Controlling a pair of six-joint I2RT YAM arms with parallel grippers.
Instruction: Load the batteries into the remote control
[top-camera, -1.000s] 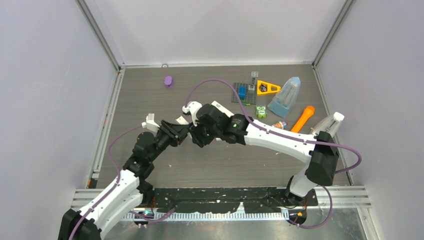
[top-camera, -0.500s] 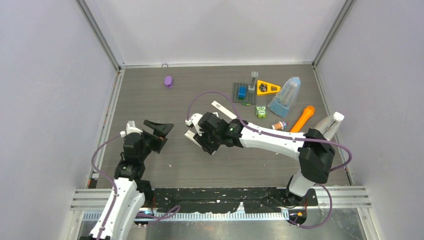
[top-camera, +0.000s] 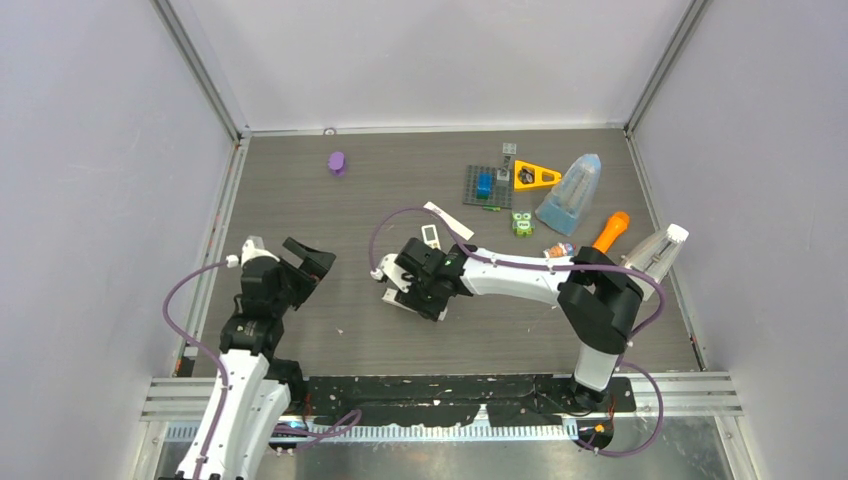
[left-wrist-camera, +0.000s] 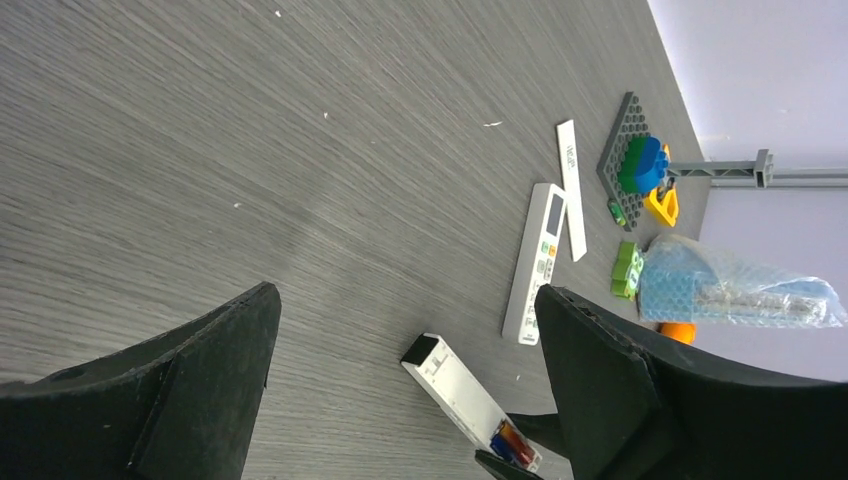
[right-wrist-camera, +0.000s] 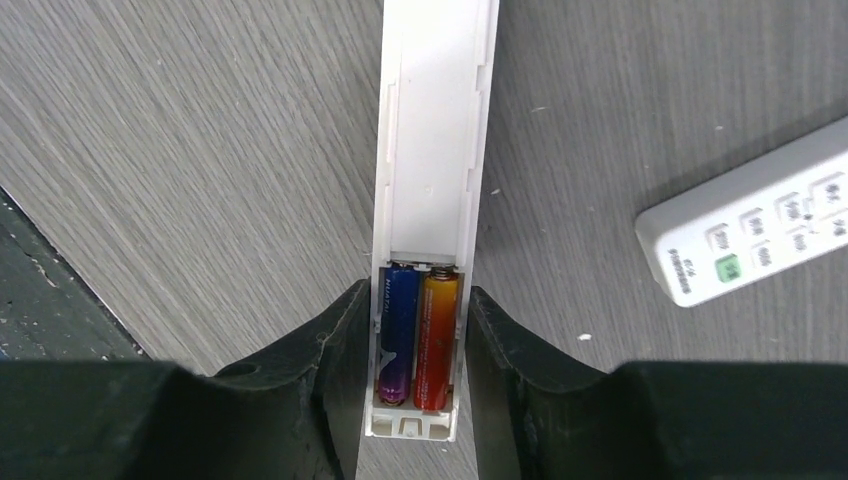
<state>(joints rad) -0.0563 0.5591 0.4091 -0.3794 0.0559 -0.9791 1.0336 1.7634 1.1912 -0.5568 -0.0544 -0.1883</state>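
Left gripper (left-wrist-camera: 405, 300) now wide, off remote (left-wrist-camera: 452, 386)

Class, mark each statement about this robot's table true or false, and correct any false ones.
1. The right tool clamps the open remote. True.
2. That remote's battery bay is empty. False: a blue battery and an orange battery lie in it side by side.
3. The left tool is open and holds nothing. True.
4. The second remote lies buttons down. False: its buttons face up.
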